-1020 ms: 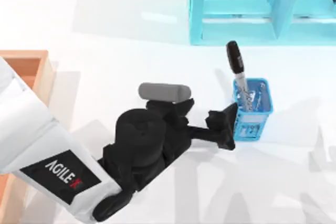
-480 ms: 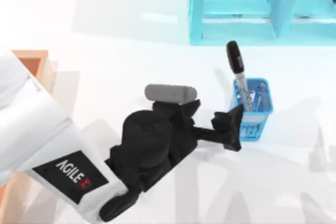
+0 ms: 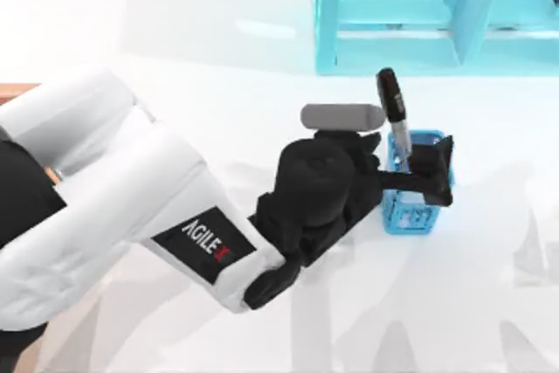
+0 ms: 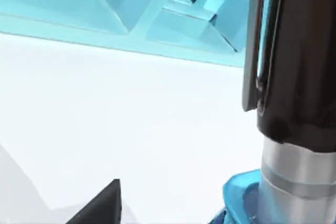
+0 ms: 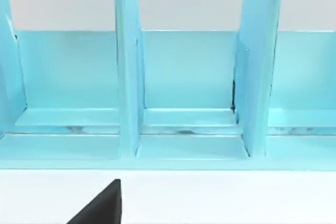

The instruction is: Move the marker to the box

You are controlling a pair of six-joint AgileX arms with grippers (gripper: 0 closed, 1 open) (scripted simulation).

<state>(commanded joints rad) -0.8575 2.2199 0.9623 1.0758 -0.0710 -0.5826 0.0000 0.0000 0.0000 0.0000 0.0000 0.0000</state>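
Two spread fingers of the left gripper [image 3: 417, 166] straddled the cup [image 3: 417, 194] at three o'clock, where the marker [image 3: 393, 113] stood. Closing squarely on its barrel and lifting straight seemed wisest; the box [image 3: 16, 91] waited at nine.

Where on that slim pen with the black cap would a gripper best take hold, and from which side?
Probably the thick black cap of the marker, approached level from the top view's left, where the left gripper is. The pen stands nearly upright in the small blue mesh cup, so only its upper part is free to pinch, then lift out.
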